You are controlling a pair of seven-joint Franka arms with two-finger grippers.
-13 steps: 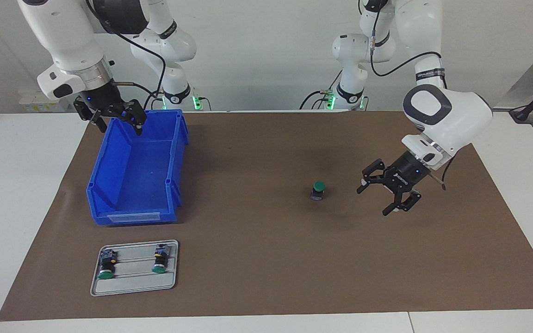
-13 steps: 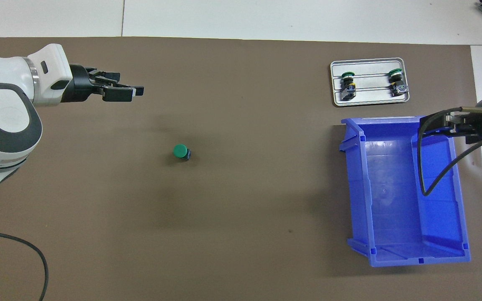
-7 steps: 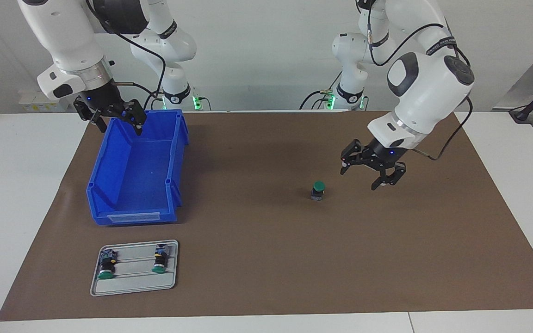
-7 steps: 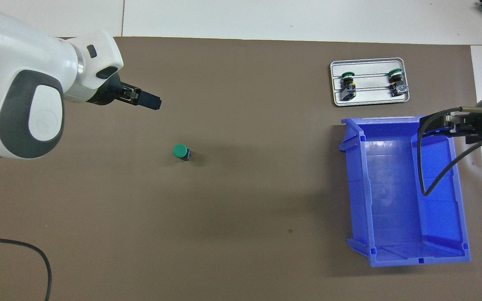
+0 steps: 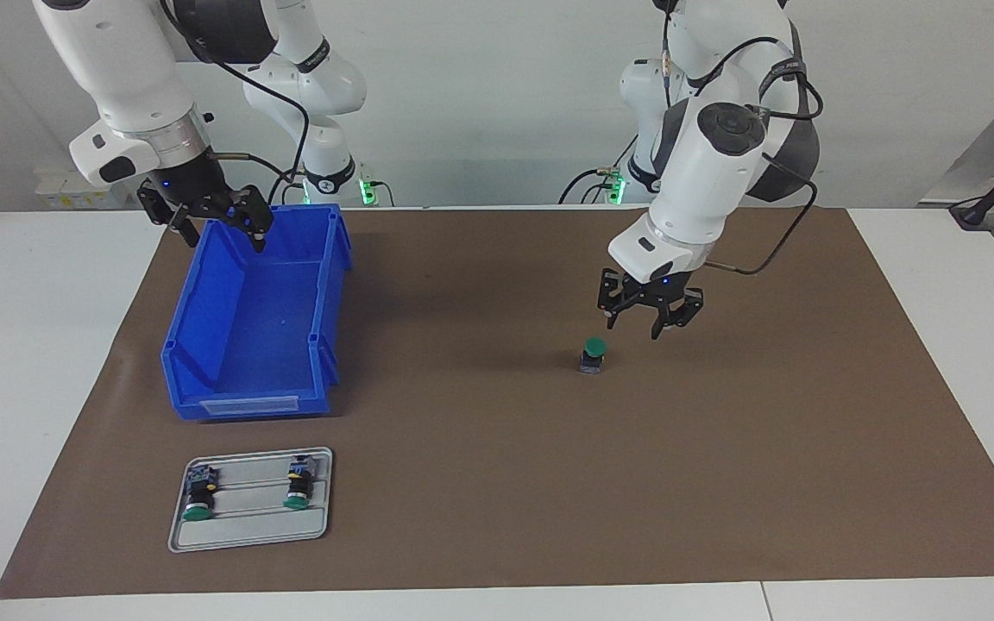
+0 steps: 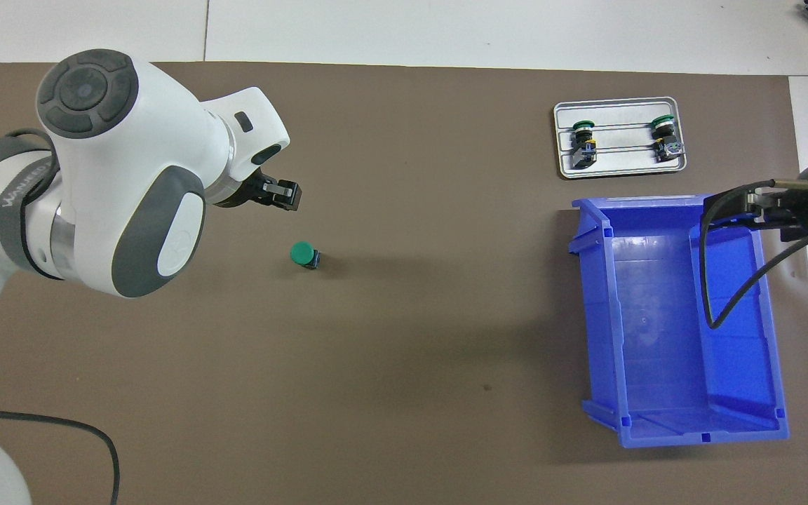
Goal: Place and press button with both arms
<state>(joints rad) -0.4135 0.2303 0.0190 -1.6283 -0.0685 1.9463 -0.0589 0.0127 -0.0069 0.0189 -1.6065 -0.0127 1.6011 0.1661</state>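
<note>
left arm swinging in over the lone button

swinging inward from the left arm's end of the table, the left gripper (image 5: 634, 328) is now hanging over the brown mat (image 5: 480, 535) just beside the button (image 5: 593, 354), above it and not touching it; a second ago it was well apart from the button. its fingers are pointing down with a gap between the tips, narrower than a second ago, and nothing is sitting between them.

the button is standing alone on the mat, roughly midway across the table and toward the left arm's end. it is showing a round green cap on top, a short black body under it and a blue-grey block at the base. its long axis is running upright, cap pointing up, so from overhead the green disc (image 6: 301, 253) is covering nearly all of it, with the base peeking out at one side. it is sitting in the same spot as before.

the right gripper (image 5: 223, 226) is waiting over the end of the blue bin (image 5: 204, 345) farthest from the robots, fingers spread and empty, unchanged. a grey tray (image 5: 247, 535) farther from the robots than the bin is carrying two more buttons (image 5: 198, 500) lying on their sides.
</note>
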